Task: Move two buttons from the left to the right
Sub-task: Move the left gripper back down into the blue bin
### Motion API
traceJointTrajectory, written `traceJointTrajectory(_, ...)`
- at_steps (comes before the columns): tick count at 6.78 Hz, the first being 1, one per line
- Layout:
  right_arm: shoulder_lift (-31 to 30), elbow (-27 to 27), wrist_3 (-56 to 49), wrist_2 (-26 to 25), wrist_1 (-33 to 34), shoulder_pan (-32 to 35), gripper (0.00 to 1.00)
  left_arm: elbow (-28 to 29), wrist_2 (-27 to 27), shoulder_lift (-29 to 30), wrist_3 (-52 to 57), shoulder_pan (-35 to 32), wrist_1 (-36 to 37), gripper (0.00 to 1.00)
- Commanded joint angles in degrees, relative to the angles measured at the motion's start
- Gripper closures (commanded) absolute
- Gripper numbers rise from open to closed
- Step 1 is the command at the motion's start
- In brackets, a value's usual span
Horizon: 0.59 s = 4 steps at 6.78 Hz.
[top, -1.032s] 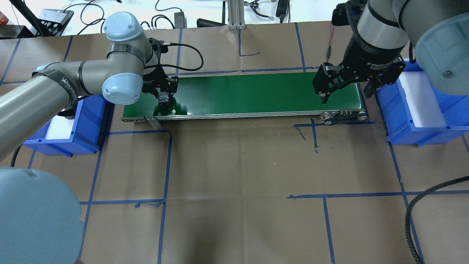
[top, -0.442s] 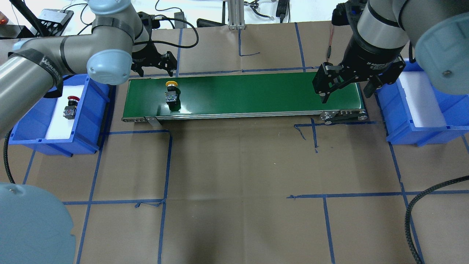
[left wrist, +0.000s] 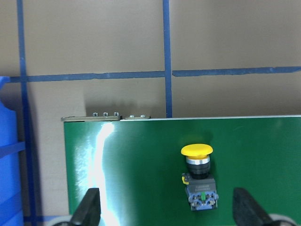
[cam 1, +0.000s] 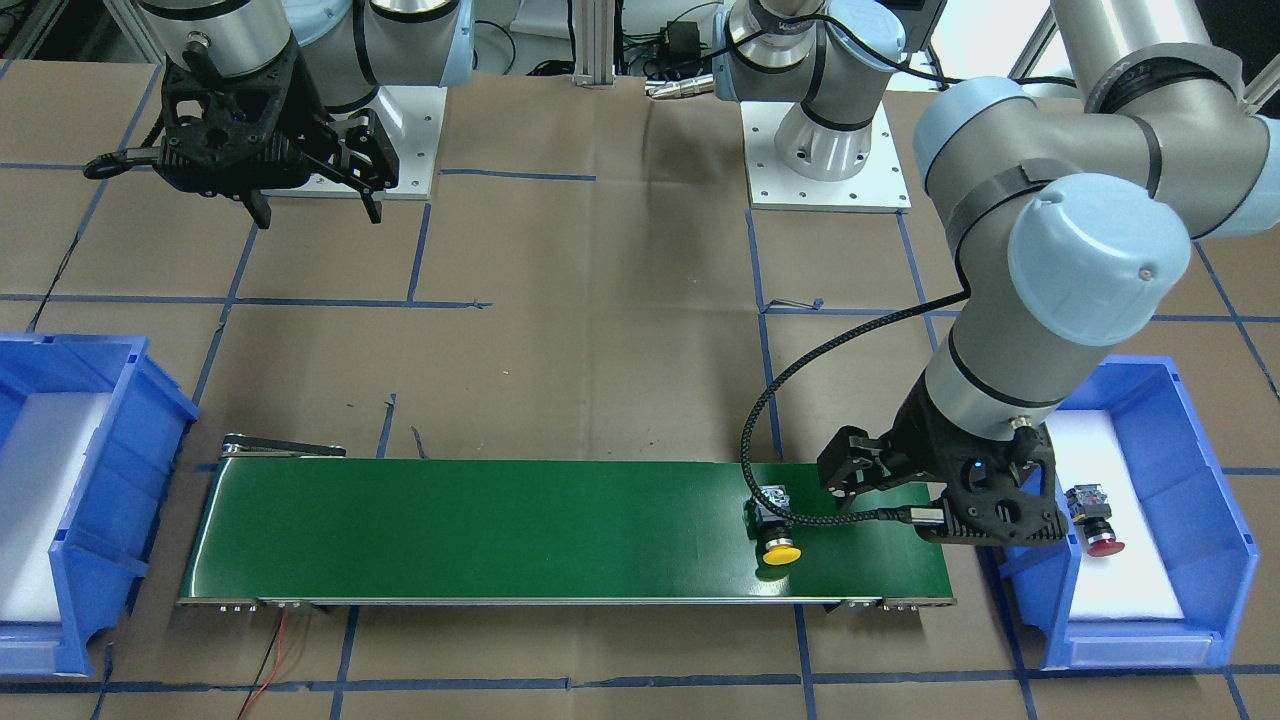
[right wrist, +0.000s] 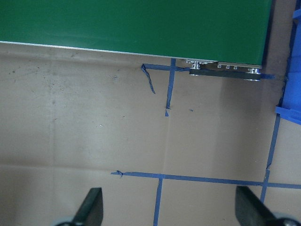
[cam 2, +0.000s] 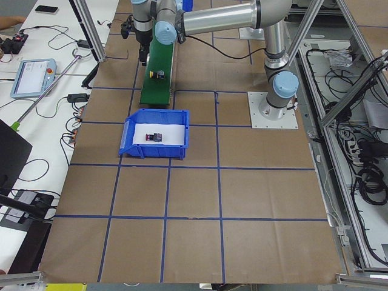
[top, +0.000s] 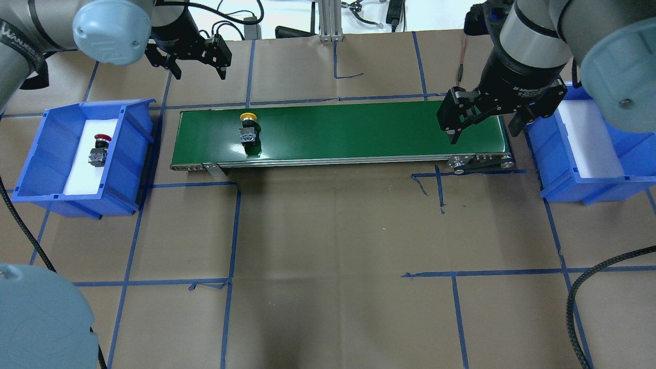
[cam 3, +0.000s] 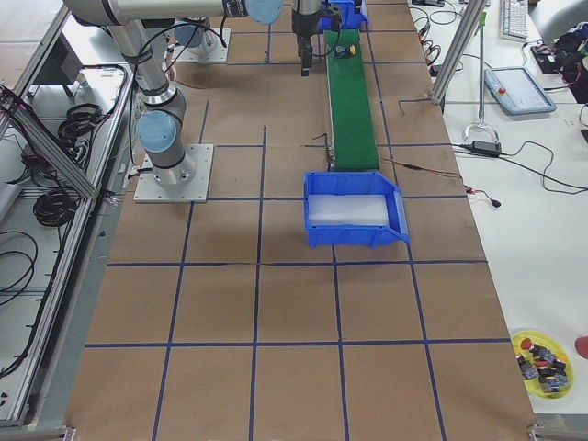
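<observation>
**Yellow button on the belt, red one in the left bin**

Nearest in my overhead feed, the red button [top: 98, 151] sits on the white pad in the left blue bin [top: 128, 159]. The yellow button [top: 248, 129] lies on its side on the green conveyor belt [top: 359, 128], near its left end. The right gripper [top: 484, 132] hangs over the bare table on the near side of the belt, jaws spread wide, holding nothing. Farthest off, over the belt's left end, the left gripper [top: 200, 72] is likewise wide apart and empty.

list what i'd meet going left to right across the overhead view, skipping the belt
red button → left gripper → yellow button → right gripper → right bin
</observation>
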<state>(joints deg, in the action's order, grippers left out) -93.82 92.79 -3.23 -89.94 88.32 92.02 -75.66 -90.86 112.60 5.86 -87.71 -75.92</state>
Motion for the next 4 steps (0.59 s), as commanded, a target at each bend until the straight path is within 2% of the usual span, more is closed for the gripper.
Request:
traceJointTrajectory(1, 0.0, 0.0, 0.0, 0.0, 0.2, 0.0, 0.0, 1.4, 0.7, 0.8, 6.9, 7.9, -1.3, 0.0)
traceJointTrajectory(4, 0.0, 0.0, 0.0, -0.1, 0.1, 0.0, 0.0, 0.3, 0.6, 1.0, 20.3, 17.7, -1.4, 0.0)
